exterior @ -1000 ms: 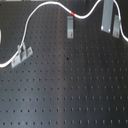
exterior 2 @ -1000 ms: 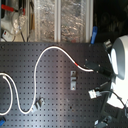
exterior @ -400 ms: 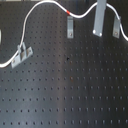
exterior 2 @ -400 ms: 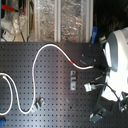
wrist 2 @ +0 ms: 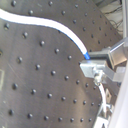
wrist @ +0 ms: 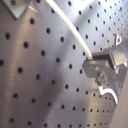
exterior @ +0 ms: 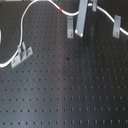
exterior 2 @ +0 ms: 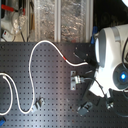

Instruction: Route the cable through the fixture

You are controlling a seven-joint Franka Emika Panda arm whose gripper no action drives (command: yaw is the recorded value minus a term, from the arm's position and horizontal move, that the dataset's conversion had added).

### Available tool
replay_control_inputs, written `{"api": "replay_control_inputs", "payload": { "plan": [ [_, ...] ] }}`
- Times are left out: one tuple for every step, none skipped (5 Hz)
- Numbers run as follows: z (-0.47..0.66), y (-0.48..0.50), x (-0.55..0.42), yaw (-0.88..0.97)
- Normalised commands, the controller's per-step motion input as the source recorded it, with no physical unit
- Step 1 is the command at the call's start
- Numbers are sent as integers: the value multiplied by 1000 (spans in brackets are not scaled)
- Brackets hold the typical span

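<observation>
The gripper (exterior: 83, 20) hangs over the far part of the black perforated tabletop (exterior: 70, 90), and the cable (exterior: 35, 9) runs right between its fingers: a thin white flexible cord, its long axis passing between the jaws and sweeping away in a broad curve toward the grey metal clip (exterior: 21, 54) well off to one side. The blue band (exterior: 60, 10) sits just short of the jaws. Two upright clips flank them, the nearer clip (exterior: 69, 26) just beside, another (exterior: 116, 26) farther out. In the second wrist view the cord (wrist 2: 50, 22) appears to end at a finger (wrist 2: 102, 67), so the jaws look narrowed on it, though the blur leaves me unsure.
</observation>
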Motion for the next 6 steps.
{"api": "replay_control_inputs", "payload": {
  "plan": [
    [37,5,-7,0],
    [113,481,-452,-263],
    [12,826,51,29],
    [47,361,-10,0],
    [0,18,8,0],
    [-1,52,24,0]
  ]
}}
